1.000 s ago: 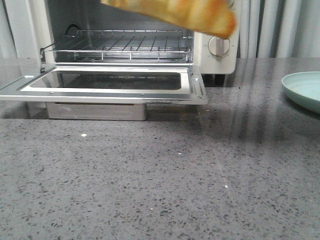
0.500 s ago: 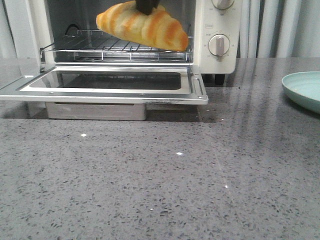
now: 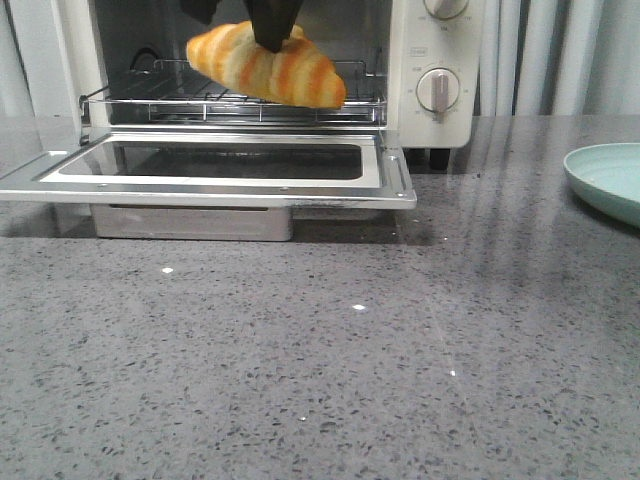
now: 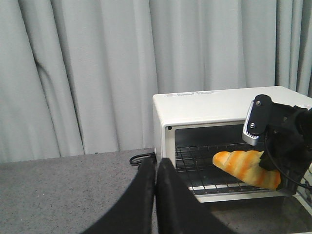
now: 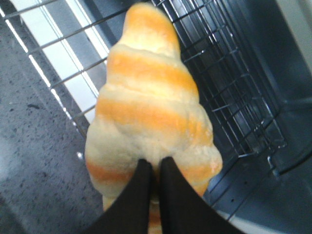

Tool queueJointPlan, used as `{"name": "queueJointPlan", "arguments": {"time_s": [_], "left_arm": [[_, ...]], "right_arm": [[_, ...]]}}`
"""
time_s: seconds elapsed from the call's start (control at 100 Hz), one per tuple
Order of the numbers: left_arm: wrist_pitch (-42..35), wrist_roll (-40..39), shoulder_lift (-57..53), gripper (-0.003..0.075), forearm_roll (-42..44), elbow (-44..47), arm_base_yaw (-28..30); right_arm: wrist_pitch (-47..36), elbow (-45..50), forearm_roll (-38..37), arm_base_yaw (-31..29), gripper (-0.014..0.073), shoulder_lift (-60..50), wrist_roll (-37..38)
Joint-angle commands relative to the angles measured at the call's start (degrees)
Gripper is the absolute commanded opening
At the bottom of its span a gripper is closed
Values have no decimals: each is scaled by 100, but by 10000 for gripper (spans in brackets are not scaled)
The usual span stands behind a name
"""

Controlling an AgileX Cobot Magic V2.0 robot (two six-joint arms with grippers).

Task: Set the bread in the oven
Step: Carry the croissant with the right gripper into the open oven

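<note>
The cream-white oven point(image 3: 425, 120) stands at the back with its glass door point(image 3: 215, 170) dropped flat. My right gripper point(image 3: 270, 30) is shut on the bread point(image 3: 265, 65), a golden-orange striped croissant roll, and holds it tilted just above the front of the wire rack point(image 3: 230, 100). In the right wrist view the black fingers point(image 5: 141, 187) pinch the roll point(image 5: 148, 107) over the rack point(image 5: 214, 73). My left gripper point(image 4: 155, 168) is shut and empty, off to the oven's left; from there I see the oven point(image 4: 214, 105) and the bread point(image 4: 246, 167).
A pale green plate point(image 3: 610, 180) lies at the right edge of the grey speckled countertop point(image 3: 320, 360). Two knobs point(image 3: 437, 90) are on the oven's right panel. A black cable point(image 4: 142, 158) lies beside the oven. Grey curtains point(image 4: 87, 73) hang behind.
The bread came down from the top of the front view and moved left and deeper toward the rack, still held by my right gripper.
</note>
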Motion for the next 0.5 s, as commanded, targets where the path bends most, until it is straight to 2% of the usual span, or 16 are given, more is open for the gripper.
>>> {"name": "queueJointPlan", "arguments": {"time_s": [0.0, 0.34, 0.41, 0.49], "left_arm": [[-412, -42, 78, -22, -52, -179, 10], [-317, -42, 78, -22, -52, -179, 10], [-276, -42, 78, -22, -52, -179, 10], [-251, -42, 78, -22, -52, -179, 10]], "right_arm": [[-491, -199, -350, 5, -69, -269, -36], [-885, -199, -455, -5, -57, -60, -36], [-933, -210, -469, -5, 3, -60, -36], [-973, -264, -496, -5, 167, -60, -36]]}}
